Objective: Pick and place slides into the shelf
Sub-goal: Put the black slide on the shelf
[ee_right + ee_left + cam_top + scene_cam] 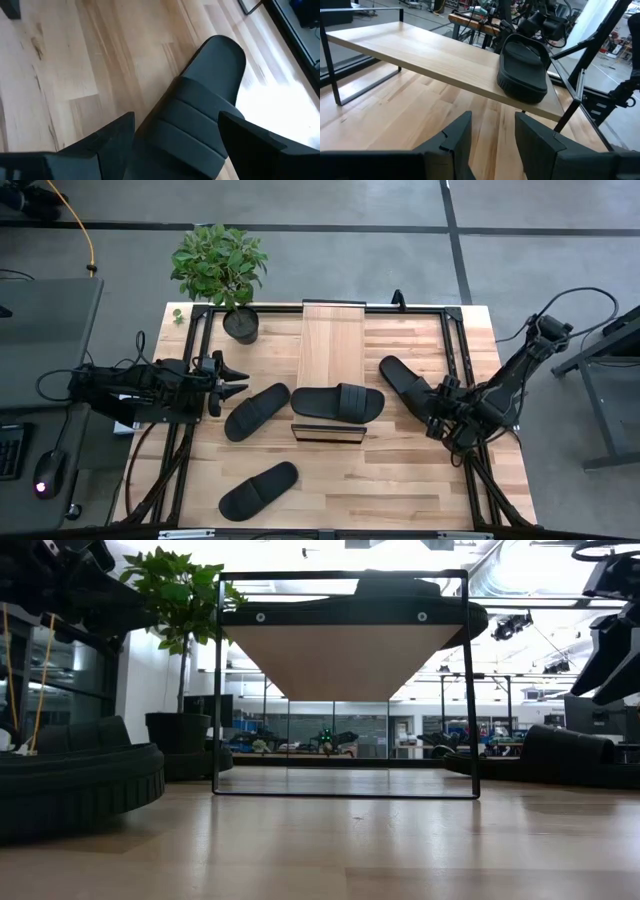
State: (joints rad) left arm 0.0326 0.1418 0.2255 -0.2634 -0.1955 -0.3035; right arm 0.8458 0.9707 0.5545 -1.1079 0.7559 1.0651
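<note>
From above, the right claw stands with its fingers spread wide on either side of a slide at the right of the surface, the strap between them; I cannot tell whether they touch it. The left claw hangs partly apart and empty, with a second slide just beyond its tips. Farther out from that claw, a third slide lies across the shelf, near the shelf's front end. A fourth slide lies on the surface well apart from both claws. A potted plant stands at the back, behind the left arm.

At surface height, the shelf fills the middle, its plank seen from below, with the third slide on top. Dark slide shapes sit at either edge.

Past the left claw's part-open fingers, the shelf stretches across with the third slide resting on its plank; the right arm shows behind.

Between the right claw's wide-spread fingers lies the first slide, its ribbed strap in the gap above bare wood surface.
</note>
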